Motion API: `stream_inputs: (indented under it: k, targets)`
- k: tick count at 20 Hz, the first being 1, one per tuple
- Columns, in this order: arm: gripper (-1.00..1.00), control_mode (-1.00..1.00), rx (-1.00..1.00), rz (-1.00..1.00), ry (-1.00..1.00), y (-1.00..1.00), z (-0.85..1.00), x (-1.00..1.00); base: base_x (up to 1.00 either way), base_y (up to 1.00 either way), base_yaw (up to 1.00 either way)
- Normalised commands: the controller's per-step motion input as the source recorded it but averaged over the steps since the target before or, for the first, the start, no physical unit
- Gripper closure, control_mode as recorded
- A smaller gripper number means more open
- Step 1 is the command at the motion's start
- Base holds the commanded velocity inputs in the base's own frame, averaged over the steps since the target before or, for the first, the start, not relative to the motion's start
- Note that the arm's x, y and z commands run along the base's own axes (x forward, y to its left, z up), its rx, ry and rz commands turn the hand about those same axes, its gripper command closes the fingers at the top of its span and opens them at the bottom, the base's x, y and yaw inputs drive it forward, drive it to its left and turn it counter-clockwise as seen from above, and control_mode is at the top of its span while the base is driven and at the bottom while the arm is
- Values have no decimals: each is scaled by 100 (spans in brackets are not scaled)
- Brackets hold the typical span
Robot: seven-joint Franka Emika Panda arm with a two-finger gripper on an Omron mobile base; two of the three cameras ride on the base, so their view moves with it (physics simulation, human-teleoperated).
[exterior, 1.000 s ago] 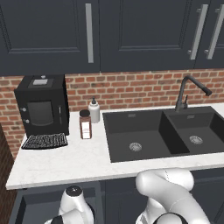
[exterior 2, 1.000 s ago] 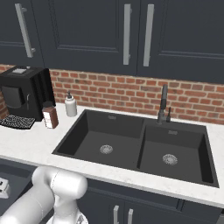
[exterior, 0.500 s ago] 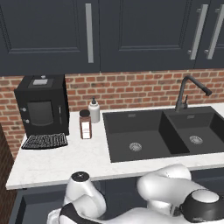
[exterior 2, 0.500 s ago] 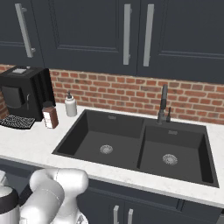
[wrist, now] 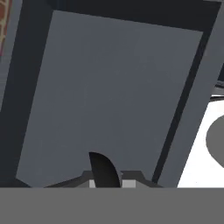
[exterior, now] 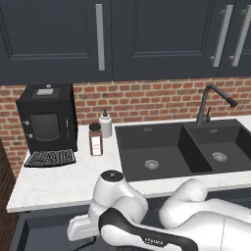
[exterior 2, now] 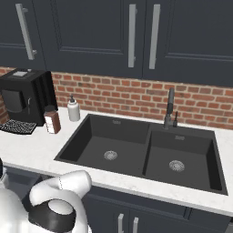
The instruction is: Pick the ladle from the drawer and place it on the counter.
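Hand view: ladle [wrist: 104,169] rises from closed claw [wrist: 109,183].

The white arm [exterior: 147,220] folds low and forward, its claw [wrist: 105,173] closed.

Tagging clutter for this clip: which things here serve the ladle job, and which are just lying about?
Job: drawer, open; counter.
Lying about: coffee machine, soap dispenser, brown jar, double sink, faucet.
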Motion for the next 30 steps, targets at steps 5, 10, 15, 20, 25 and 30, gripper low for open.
stream_inputs:
  k: [5, 10, 15, 20, 25, 30]
  targets:
    - [100, -100, 1, -8, 0, -60, 99, 5, 0, 0, 0]
    - [100, -100, 3, -11, 0, -61, 99, 32, 0, 0, 0]
    - [100, -100, 0, -17, 0, -41, 74, 76, 0, 0, 0]
    - [100, -100, -2, -23, 4, -2, 42, 95, 0, 0, 0]
    - [100, -100, -12, -21, 6, 0, 15, 87, 0, 0, 0]
    - [100, -100, -22, -5, 7, 0, -3, 65, 0, 0, 0]
